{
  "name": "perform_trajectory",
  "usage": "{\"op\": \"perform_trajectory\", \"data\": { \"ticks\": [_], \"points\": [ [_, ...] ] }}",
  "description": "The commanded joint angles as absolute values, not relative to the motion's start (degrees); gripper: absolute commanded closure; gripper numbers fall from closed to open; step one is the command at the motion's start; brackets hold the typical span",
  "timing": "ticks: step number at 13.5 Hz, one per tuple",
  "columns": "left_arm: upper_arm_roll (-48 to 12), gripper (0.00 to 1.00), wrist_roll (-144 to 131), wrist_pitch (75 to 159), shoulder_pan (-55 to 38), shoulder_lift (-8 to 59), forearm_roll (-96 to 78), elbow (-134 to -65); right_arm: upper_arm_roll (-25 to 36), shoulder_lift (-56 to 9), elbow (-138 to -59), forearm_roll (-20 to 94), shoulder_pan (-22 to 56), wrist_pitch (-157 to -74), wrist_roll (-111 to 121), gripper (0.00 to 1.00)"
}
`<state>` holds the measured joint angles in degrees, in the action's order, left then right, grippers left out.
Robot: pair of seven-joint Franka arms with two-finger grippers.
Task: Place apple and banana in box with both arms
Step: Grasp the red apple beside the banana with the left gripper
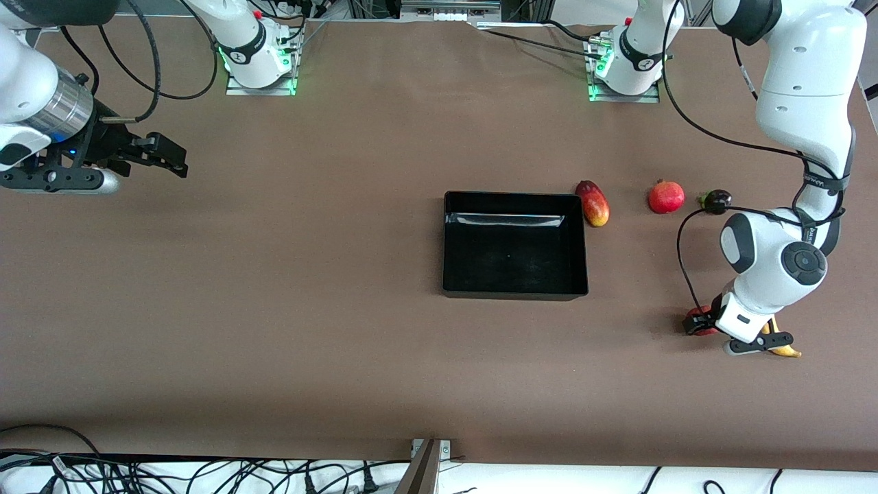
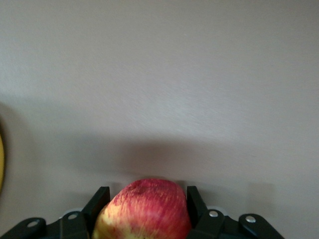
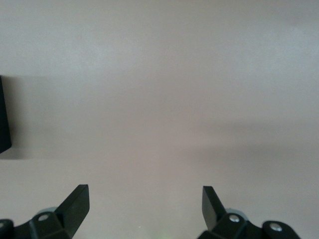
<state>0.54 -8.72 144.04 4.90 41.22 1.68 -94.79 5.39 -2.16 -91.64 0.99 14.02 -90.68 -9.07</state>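
Note:
The apple (image 1: 698, 321) is red with yellow patches and lies low at the table near the left arm's end. My left gripper (image 1: 701, 322) is shut on it; in the left wrist view the apple (image 2: 147, 211) fills the gap between both fingers (image 2: 101, 199). The banana (image 1: 787, 351) lies beside the apple, mostly hidden under the left arm; a yellow sliver of it (image 2: 1, 159) shows in the left wrist view. The black box (image 1: 514, 197) stands mid-table, empty. My right gripper (image 1: 168, 156) waits open and empty in the air over bare table at the right arm's end (image 3: 144, 199).
A red-yellow mango (image 1: 595, 204) lies against the box's wall toward the left arm's end. A red pomegranate (image 1: 666, 197) and a small dark fruit (image 1: 717, 200) lie beside it. The box's edge (image 3: 4, 119) shows in the right wrist view.

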Motion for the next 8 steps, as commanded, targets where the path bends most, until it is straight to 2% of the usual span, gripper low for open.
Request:
{"op": "perform_trajectory", "data": {
  "ticks": [1,4,6,8],
  "points": [
    [-1.9,1.0,-22.3,130.8,-0.6,30.3,2.6,-95.9,1.8,-0.7,-92.6,-0.3,10.3,-90.3,-8.5,0.0],
    [-7.8,1.0,-32.1,123.5,-2.2,26.1,2.5,-95.7,1.8,-1.5,-91.6,-0.4,10.1,-90.7,-8.6,0.0],
    [-12.2,1.0,-36.5,120.0,-2.6,26.2,2.6,-94.0,2.1,-2.2,-90.8,-1.0,9.8,-90.8,-8.6,0.0],
    [-13.2,1.0,-42.3,120.0,-6.6,26.6,2.6,-94.0,2.2,-2.3,-90.6,-1.4,9.7,-90.8,-8.6,0.0]
  ]
}}
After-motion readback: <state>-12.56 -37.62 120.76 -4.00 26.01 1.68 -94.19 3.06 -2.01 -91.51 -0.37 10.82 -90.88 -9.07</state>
